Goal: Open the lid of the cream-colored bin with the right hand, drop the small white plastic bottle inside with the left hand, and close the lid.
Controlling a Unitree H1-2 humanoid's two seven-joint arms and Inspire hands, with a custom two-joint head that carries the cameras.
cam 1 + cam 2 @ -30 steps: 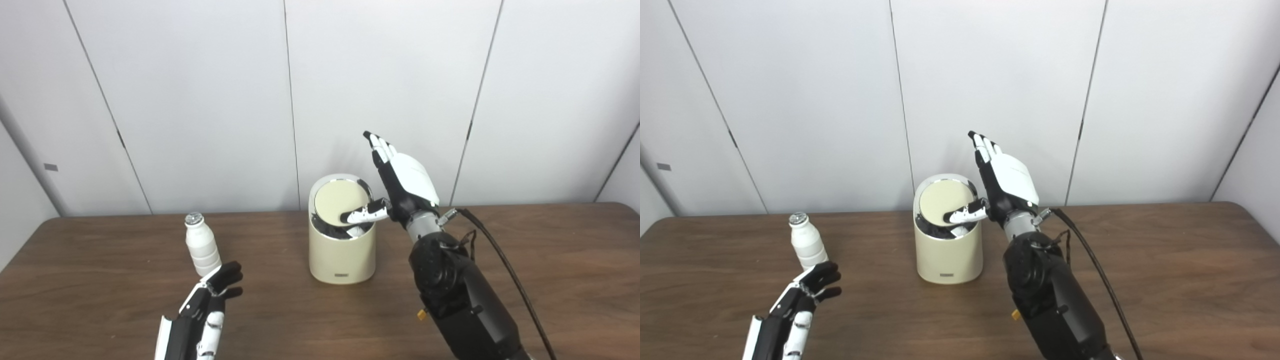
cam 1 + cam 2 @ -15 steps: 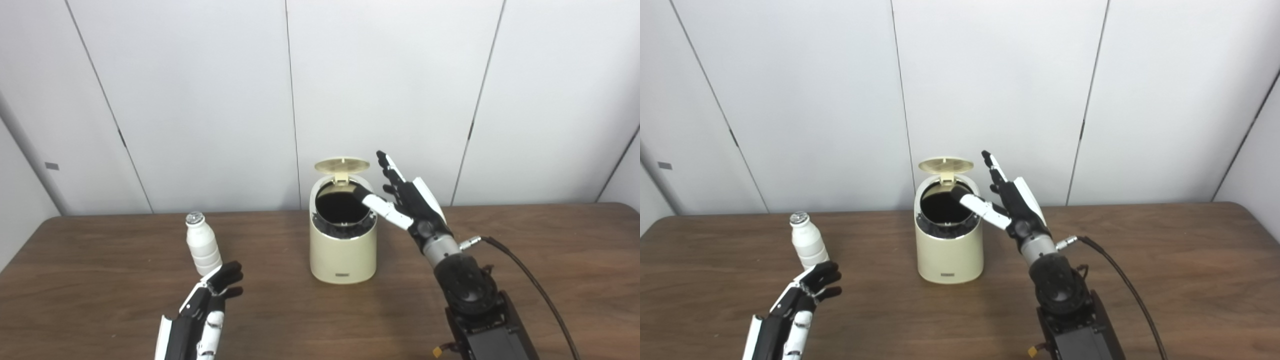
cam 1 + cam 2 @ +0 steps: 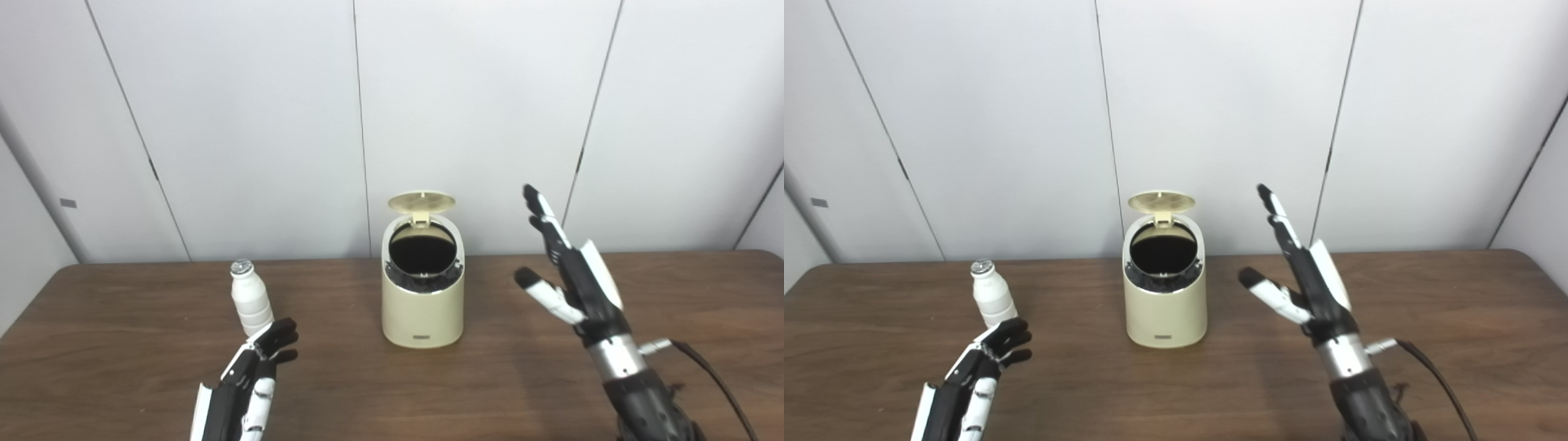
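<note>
Right hand is raised above the table at abt 3 o'clock from the bin, well apart from it, fingers spread & pointing up toward the wall, thumb sticking out toward the bin, holding nothing. Cream bin stands upright near table centre w/ its lid flipped up at the 12 o'clock edge, dark opening showing. Left hand sits low near the table at abt 8 o'clock from the bin, fingers loosely extended & apart, nothing in it, tips pointing toward 1 o'clock. Small white bottle w/ a silvery cap stands upright at abt 9 o'clock from the bin, just beyond the left fingertips; can't tell if they touch it. Black cable runs from the right wrist toward the 5 o'clock corner
</note>
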